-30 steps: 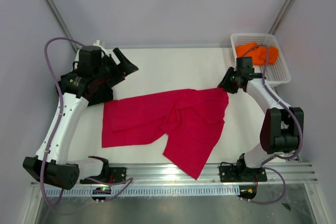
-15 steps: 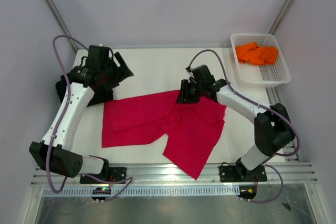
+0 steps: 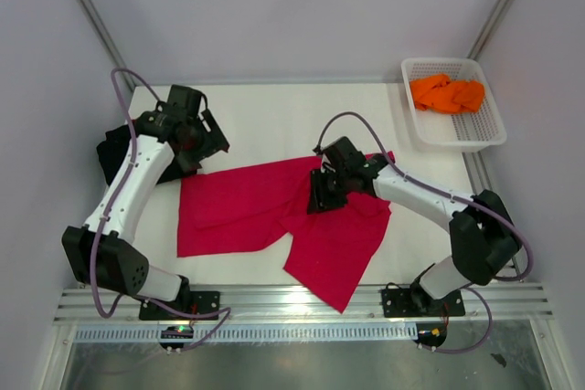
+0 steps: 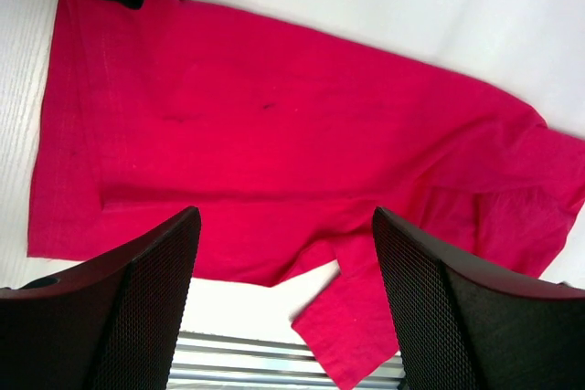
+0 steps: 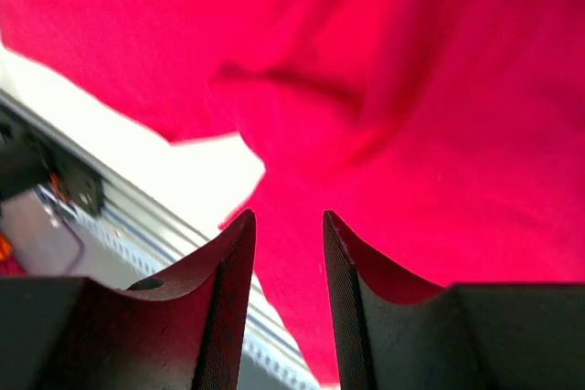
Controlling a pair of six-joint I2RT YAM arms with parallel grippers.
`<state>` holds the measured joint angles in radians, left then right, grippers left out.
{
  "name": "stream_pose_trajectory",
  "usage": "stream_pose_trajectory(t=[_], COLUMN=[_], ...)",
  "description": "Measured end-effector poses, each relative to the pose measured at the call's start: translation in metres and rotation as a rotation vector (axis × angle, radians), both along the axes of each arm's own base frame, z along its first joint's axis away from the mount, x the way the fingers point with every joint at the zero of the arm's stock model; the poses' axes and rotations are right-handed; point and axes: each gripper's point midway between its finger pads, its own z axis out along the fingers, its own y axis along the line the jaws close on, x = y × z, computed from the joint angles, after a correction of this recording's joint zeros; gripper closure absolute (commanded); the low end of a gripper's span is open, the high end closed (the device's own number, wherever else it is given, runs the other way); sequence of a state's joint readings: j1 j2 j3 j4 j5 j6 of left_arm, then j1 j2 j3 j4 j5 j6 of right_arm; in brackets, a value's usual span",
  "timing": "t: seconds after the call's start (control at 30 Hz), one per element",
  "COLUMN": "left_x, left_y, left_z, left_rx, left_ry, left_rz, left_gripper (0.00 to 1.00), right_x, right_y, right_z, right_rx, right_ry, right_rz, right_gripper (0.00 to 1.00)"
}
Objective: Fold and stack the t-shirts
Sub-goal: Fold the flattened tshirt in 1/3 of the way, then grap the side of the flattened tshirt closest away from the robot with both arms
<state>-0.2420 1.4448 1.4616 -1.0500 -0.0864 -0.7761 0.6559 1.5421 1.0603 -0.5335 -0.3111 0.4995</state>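
**Q:** Where's the red shirt (image 3: 265, 212) right now, and are the claws grabbing anything?

**A:** It's spread out, a bit rumpled, across the middle of the white table (image 3: 274, 116) in the top view. The left claw (image 4: 283, 221) is wide open with nothing in it, up at the shirt's upper-left corner, by a black shirt (image 3: 111, 145) at the left edge. The right claw (image 5: 288, 218) is over the shirt's middle, jaws only a little apart, nothing between them. There's also an orange shirt (image 3: 448, 93) in the basket (image 3: 457, 137), upper right.
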Motion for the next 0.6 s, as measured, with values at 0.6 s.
stream_pose_trajectory(t=[0.6], left_x=[0.011], left_y=[-0.009], left_z=[-0.005], left_rx=[-0.013], left_ry=[0.032], left_rz=[-0.047], left_gripper=[0.22], right_x=[-0.146], right_y=[-0.063], right_z=[-0.012], right_rx=[0.241], right_ry=[0.028], right_rz=[-0.107], right_gripper=[0.44])
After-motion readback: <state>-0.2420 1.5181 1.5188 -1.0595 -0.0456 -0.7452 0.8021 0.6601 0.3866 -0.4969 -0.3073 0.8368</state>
